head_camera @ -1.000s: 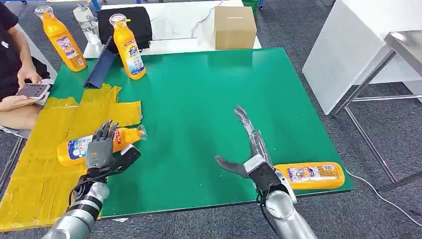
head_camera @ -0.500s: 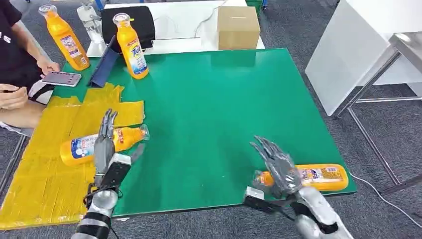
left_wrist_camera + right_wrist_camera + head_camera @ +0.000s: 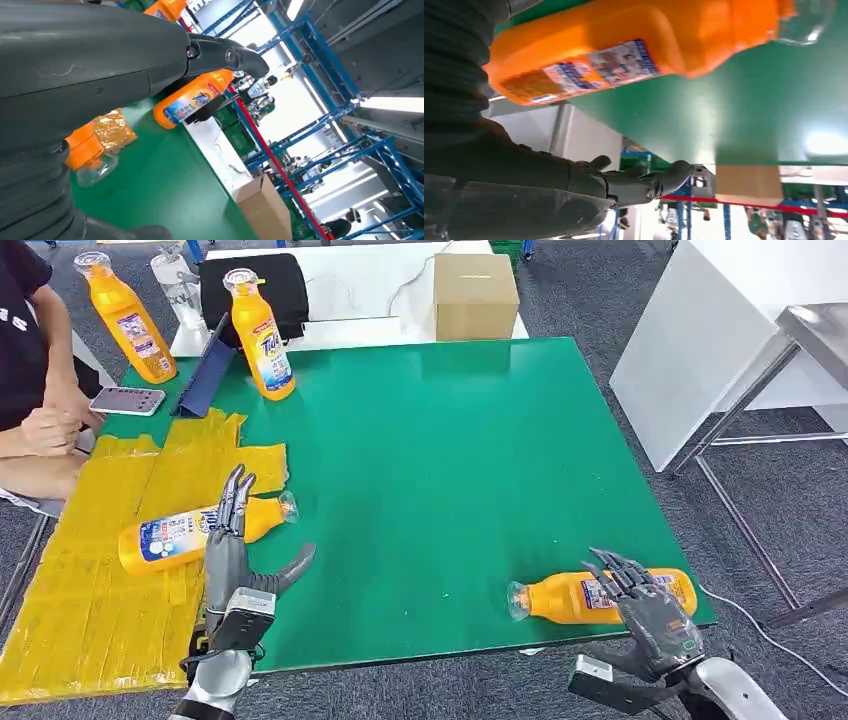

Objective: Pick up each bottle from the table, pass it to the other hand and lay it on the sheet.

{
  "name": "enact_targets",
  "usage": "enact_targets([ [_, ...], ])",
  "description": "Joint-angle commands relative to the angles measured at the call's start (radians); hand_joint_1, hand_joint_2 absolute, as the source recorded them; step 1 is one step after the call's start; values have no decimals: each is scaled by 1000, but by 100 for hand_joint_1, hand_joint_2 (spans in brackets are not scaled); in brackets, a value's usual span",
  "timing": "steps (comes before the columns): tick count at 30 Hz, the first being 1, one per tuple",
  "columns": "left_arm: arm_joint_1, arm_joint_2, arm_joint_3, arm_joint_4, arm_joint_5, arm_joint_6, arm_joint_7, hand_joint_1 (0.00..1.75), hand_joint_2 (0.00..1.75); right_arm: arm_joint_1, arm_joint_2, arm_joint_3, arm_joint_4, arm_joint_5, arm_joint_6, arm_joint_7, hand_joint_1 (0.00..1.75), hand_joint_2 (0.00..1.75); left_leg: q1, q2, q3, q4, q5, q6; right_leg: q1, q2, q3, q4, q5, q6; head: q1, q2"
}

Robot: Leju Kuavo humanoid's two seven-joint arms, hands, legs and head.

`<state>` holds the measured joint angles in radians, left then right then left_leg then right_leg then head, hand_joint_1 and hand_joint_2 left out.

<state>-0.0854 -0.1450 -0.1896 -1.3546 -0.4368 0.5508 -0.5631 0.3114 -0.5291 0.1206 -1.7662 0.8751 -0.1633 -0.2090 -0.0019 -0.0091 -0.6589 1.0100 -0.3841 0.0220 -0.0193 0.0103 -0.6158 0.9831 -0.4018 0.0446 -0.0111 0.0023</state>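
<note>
Head view: right robot hand point(image 3: 650, 608) spread, ungrasped over bottle point(image 3: 575, 597) at desk point(image 3: 450, 440) edge, a nudge rolls it off; left robot hand point(image 3: 232, 545) released.

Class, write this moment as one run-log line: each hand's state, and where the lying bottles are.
left hand: open, beside bottle on yellow sheet | right hand: open, at bottle on table's near edge | handover: not yet

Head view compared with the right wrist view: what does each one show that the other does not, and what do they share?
Head view alone: the yellow sheet with a bottle lying on it, the open left hand, two upright bottles, a person's hand.
Right wrist view alone: blue racking beyond the table's far edge.
Both: the lying bottle near the table's front edge, the right hand at it, open, and the cardboard box.
</note>
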Motion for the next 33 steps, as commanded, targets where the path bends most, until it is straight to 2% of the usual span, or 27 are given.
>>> enact_targets([
  [1,-5,6,-13,6,4,-3,1,0,175,31,5,-46,-9,-5,6,5,0,175,0,0,5,0,-2,-1,0,-1,5,-1,-2,-2,0,0],
  [19,-5,6,-13,6,4,-3,1,0,175,31,5,-46,-9,-5,6,5,0,175,0,0,4,0,-1,-1,0,-1,4,-1,-1,-2,0,0],
  [23,-2,7,-11,6,7,-4,-1,0,175,34,27,-87,10,-6,9,14,0,175,0,1,7,0,-3,-2,1,-1,7,-1,-3,-3,0,0],
  [24,-1,6,-10,7,7,-3,-1,0,175,33,28,-91,16,2,11,20,0,175,0,0,3,-1,-1,-1,0,-1,3,-1,-1,-1,0,0],
  [25,0,5,-11,4,8,-6,-1,0,175,29,33,-100,30,46,11,51,0,175,0,0,7,-1,-3,-2,1,-2,7,-1,-2,-3,0,0],
  [26,2,5,-11,2,8,-6,-1,0,175,25,36,-103,41,70,12,67,0,175,0,0,4,-1,-1,-1,0,-1,4,-1,-1,-2,0,0],
  [27,3,5,-11,0,8,-7,-1,0,175,21,38,-104,50,83,13,77,0,175,1,0,7,-1,-3,-2,1,-2,8,-2,-2,-3,0,0],
  [32,0,1,-13,5,13,-7,3,0,175,-26,52,-95,142,159,26,133,0,175,1,1,6,-1,-2,-1,1,0,7,-3,-1,-2,0,0],
  [33,-5,1,-14,12,20,-8,7,0,175,-72,87,-93,231,199,39,166,0,175,1,2,9,-2,-3,-2,2,0,9,-3,-2,-3,0,0],
])
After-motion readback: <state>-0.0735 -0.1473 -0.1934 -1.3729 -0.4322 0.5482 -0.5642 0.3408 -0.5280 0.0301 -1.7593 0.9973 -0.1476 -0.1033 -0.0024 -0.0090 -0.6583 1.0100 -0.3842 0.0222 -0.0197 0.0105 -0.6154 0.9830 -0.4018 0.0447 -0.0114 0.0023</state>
